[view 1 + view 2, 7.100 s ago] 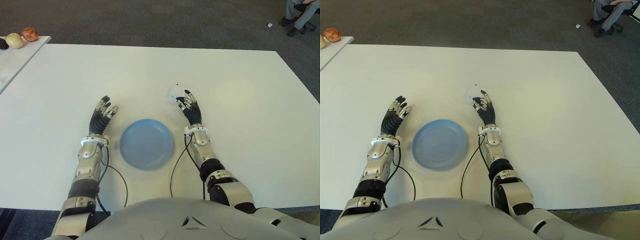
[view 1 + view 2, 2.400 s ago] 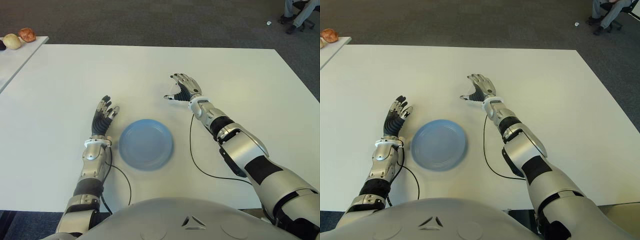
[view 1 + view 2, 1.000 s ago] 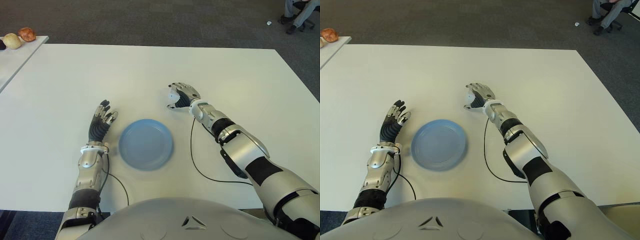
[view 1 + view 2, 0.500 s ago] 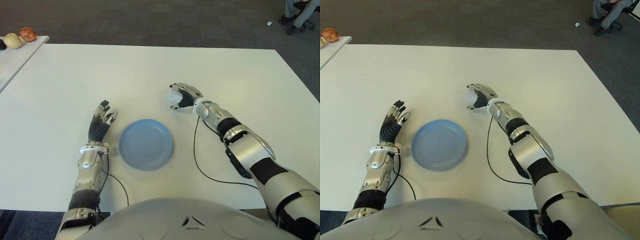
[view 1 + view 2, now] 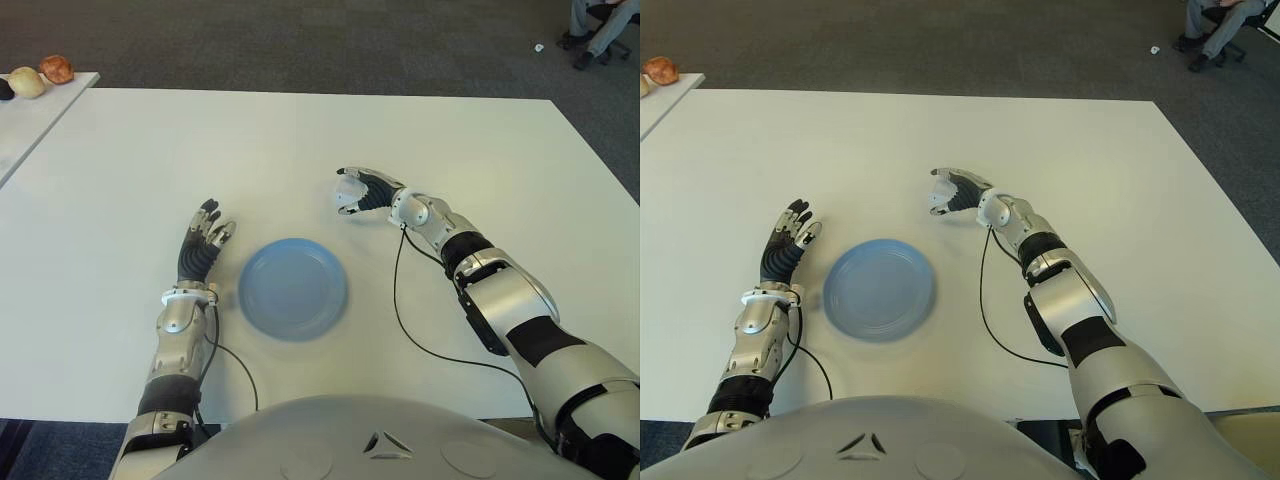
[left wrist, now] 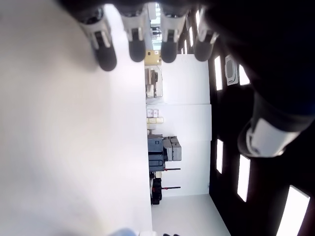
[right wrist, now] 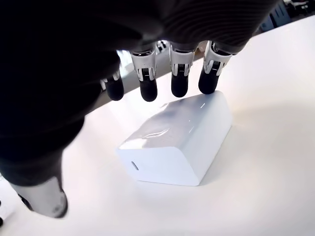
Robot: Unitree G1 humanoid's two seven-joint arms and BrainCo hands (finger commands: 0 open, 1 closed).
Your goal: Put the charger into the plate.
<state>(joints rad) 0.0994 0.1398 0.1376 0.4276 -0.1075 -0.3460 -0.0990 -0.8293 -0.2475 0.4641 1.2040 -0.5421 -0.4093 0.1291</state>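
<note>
The white block charger (image 7: 179, 140) lies flat on the white table (image 5: 500, 160), behind and right of the blue plate (image 5: 293, 288). My right hand (image 5: 352, 193) is cupped over the charger, open. In the right wrist view its fingertips (image 7: 147, 89) hover at the charger's far edge, and the thumb (image 7: 42, 199) stands apart on the near side. The plate holds nothing. Left of the plate is my left hand (image 5: 203, 243), open, with its fingers stretched forward.
A second white table (image 5: 25, 120) at the far left carries several round items (image 5: 30, 80). A seated person's legs (image 5: 598, 25) show at the far right on dark carpet. Black cables (image 5: 400, 310) run back from both wrists.
My right forearm has swung to the right and the fingers have loosened over the charger. The charger stays on the table. The left hand has barely moved.
</note>
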